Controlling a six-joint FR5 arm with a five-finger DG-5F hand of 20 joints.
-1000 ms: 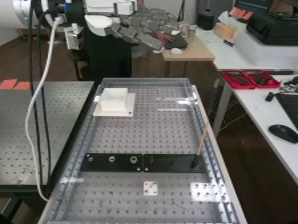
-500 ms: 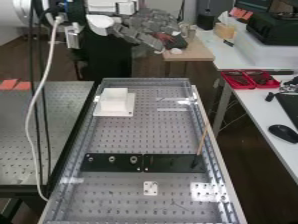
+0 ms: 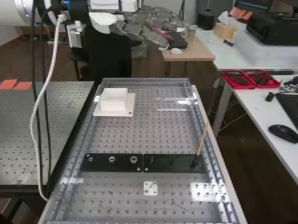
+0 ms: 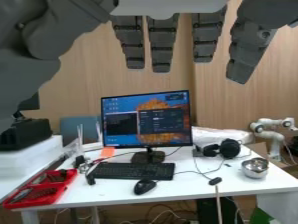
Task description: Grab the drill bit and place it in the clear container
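Observation:
Above the bench's far end, at the top of the high view, the hand (image 3: 149, 25) is open, well away from everything on the bench. Its straight, spread fingers (image 4: 161, 44) hang down in the wrist view with nothing between them. Three small round metal pieces (image 3: 112, 159) sit in a black plate (image 3: 101, 166) across the bench; I cannot tell whether one is the drill bit. A thin brown stick (image 3: 202, 139) with a dark lower end leans upward at the right black plate. Faint glossy outlines (image 3: 174, 103) at the far right may be the clear container; I cannot tell.
A white block (image 3: 114, 100) on a white base stands at the bench's far left. Raised rails edge the perforated bench (image 3: 133, 135). Red trays (image 3: 249, 80) and a mouse (image 3: 283, 133) are on the side table. The wrist view has a monitor (image 4: 148, 120) and a metal bowl (image 4: 255, 168).
The hand and arm have hardly moved in the high view, but the hanging cable has swung a little. The things on the bench have not moved.

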